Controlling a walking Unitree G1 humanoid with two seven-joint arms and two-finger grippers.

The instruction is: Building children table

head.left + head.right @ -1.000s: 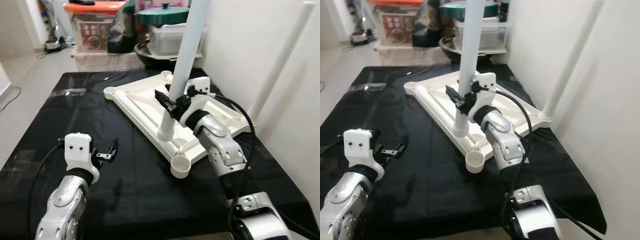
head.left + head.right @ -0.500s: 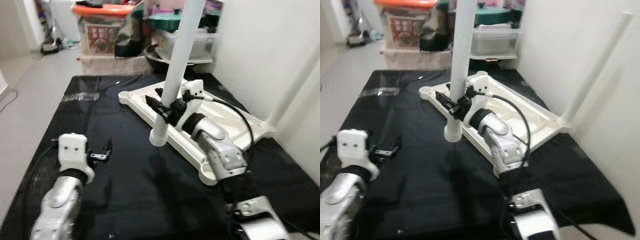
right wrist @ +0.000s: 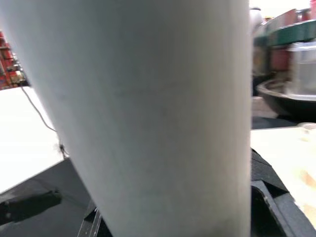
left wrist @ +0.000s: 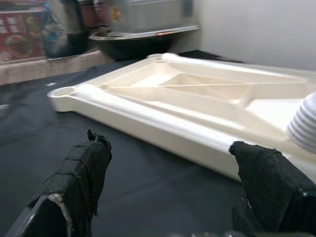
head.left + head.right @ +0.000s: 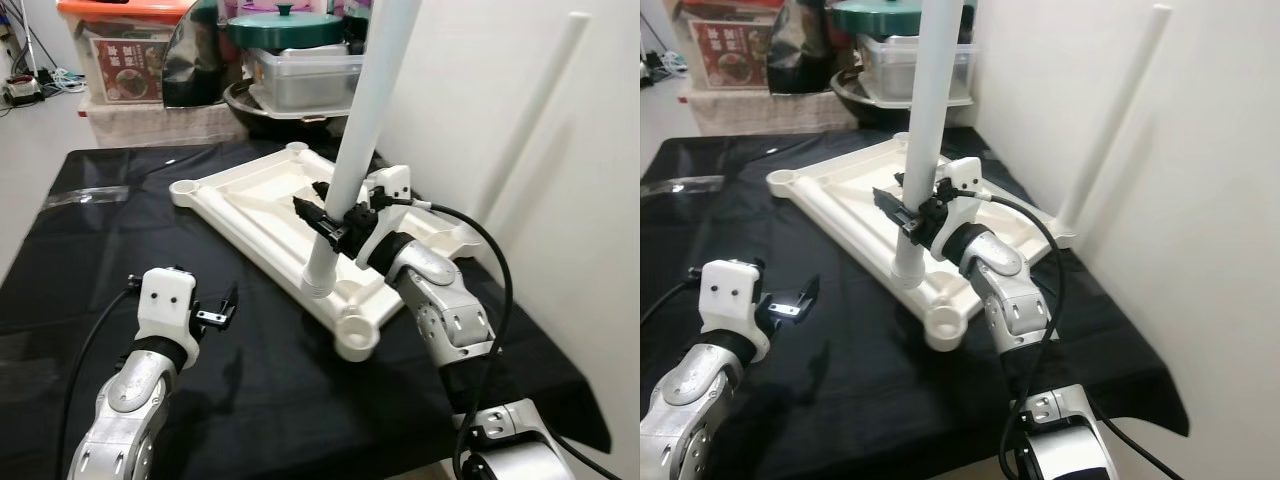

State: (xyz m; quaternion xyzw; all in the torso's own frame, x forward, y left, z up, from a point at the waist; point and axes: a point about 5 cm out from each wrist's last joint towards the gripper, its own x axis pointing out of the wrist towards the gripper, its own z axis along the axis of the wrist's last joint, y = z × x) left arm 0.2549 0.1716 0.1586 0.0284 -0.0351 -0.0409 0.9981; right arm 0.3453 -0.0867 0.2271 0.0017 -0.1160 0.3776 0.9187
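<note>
We see a black cloth (image 5: 80,230) covering the work surface, with the white tabletop (image 5: 262,205) lying upside down on it. Our right gripper (image 5: 335,222) is clamped around a white table leg (image 5: 367,120), tilted, its threaded end low over the tabletop's near edge beside a corner socket (image 5: 357,335). Our left gripper (image 5: 215,312) is low by the cloth, fingers spread, holding nothing.

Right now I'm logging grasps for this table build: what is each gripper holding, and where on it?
The right gripper clamps the white table leg low on its shaft, above the threaded end. The left gripper holds nothing.
</note>
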